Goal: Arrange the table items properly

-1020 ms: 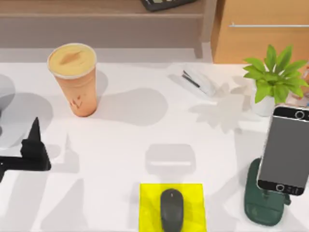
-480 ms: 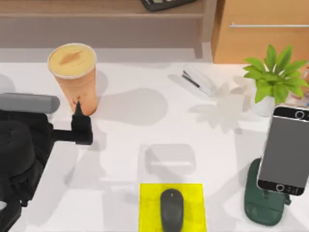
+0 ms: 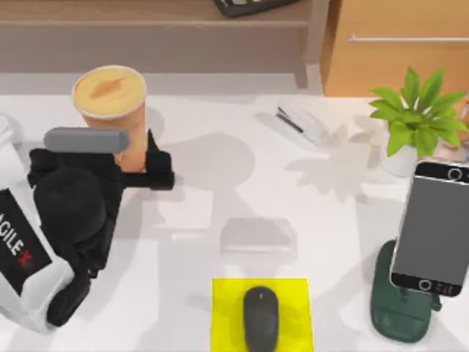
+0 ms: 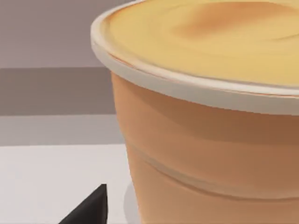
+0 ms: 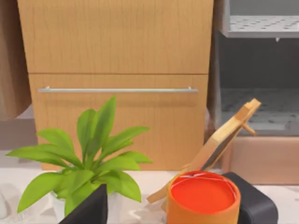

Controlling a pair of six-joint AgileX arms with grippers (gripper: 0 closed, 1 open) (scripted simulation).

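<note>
Left tool [image 3: 150, 172] sits just beside the drink cup [image 3: 113, 117]; its grip cannot be told

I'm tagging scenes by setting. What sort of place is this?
Probably an office desk, rendered in simulation: a computer mouse on a yellow pad, a smartphone propped on a stand, a white stapler and wooden drawers behind. The left gripper is beside a lidded drink cup.

An orange-tan cup [image 3: 113, 117], a dark grey mouse [image 3: 261, 318] on a yellow mat [image 3: 293, 297], a black-screened phone [image 3: 432, 229] on a dark green stand [image 3: 396, 315], white table [image 3: 242, 154].
</note>
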